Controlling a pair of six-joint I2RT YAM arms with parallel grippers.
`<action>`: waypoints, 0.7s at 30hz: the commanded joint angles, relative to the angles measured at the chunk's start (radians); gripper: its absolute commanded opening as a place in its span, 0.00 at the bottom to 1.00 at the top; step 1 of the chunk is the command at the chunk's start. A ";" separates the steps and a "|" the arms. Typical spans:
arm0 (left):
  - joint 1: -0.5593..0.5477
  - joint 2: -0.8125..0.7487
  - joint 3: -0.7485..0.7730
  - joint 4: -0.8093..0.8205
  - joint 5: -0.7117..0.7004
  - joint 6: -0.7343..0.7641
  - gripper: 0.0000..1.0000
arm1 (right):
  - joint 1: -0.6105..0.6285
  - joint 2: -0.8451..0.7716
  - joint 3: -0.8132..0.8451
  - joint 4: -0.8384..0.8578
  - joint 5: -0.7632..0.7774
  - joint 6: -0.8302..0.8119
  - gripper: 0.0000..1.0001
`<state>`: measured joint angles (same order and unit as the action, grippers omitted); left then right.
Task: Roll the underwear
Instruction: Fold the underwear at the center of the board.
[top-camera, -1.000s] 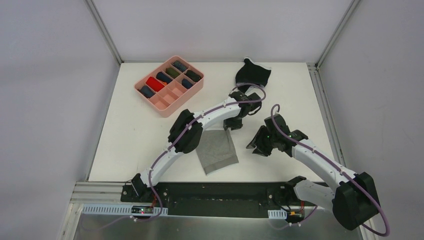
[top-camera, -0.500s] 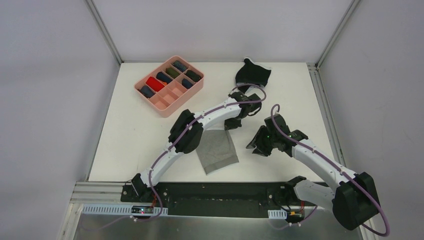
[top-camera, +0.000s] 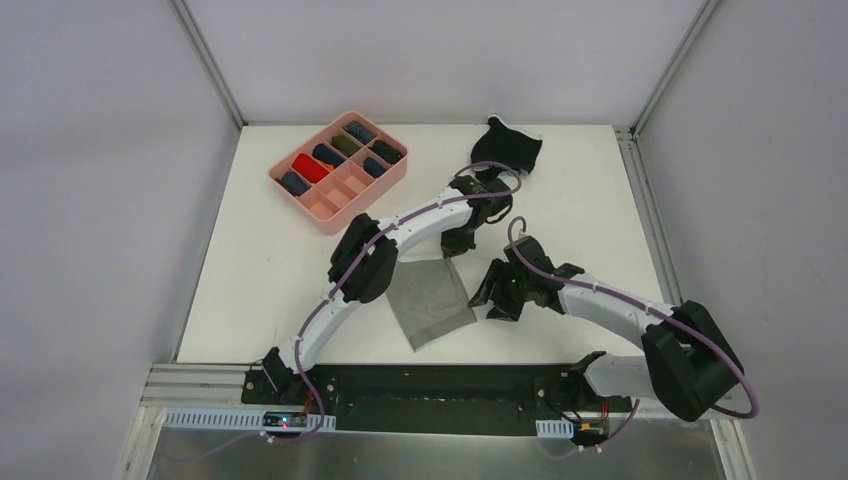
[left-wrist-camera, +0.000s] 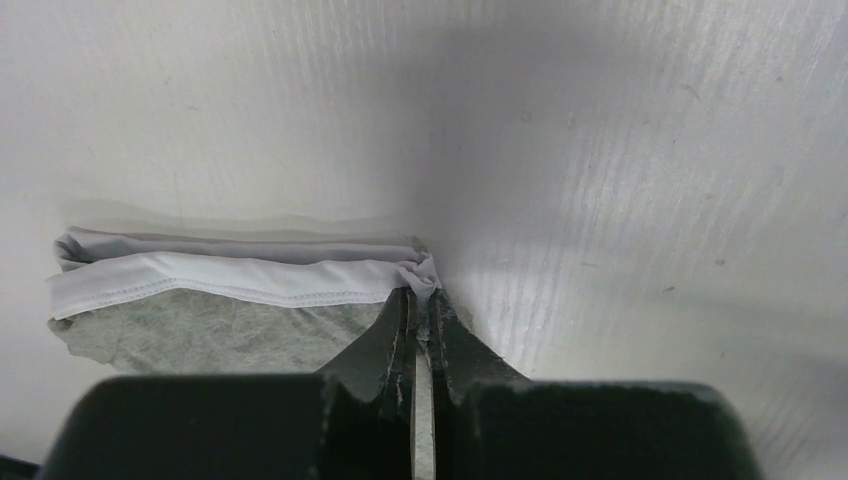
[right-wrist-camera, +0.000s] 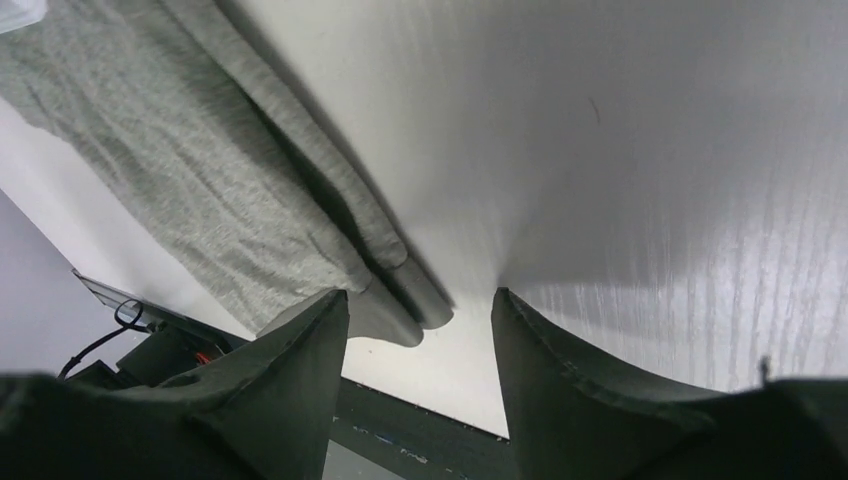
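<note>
The grey underwear (top-camera: 432, 302) lies folded flat in the middle of the table. My left gripper (top-camera: 457, 249) is shut on its far right corner; the left wrist view shows the white waistband (left-wrist-camera: 240, 279) pinched between my fingertips (left-wrist-camera: 421, 297). My right gripper (top-camera: 488, 301) is open and empty, low over the table at the cloth's right edge; the right wrist view shows the folded grey edge (right-wrist-camera: 330, 215) between my spread fingers (right-wrist-camera: 300, 345). The black underwear (top-camera: 507, 147) with white seams lies crumpled at the far edge.
A pink compartment tray (top-camera: 390, 173) stands at the back left, with rolled dark and red items in several compartments. The table's near edge and the black base rail (top-camera: 440, 385) lie just beyond the grey cloth.
My right gripper has moved left and nearer, up to the grey underwear's right edge. My left arm has shifted slightly, and its gripper has closed on the far corner.
</note>
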<state>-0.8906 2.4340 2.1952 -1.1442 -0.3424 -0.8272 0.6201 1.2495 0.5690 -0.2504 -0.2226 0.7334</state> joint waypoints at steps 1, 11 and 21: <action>0.007 -0.085 -0.011 -0.008 0.030 0.022 0.00 | 0.004 0.048 -0.019 0.091 -0.006 0.020 0.56; 0.020 -0.090 -0.017 0.012 0.056 0.035 0.00 | 0.007 0.147 -0.034 0.148 -0.044 0.003 0.38; 0.030 -0.091 -0.018 0.017 0.064 0.031 0.00 | 0.009 0.096 -0.044 0.151 -0.046 0.031 0.13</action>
<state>-0.8749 2.4115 2.1811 -1.1145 -0.2893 -0.8146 0.6216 1.3800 0.5426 -0.0799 -0.2920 0.7555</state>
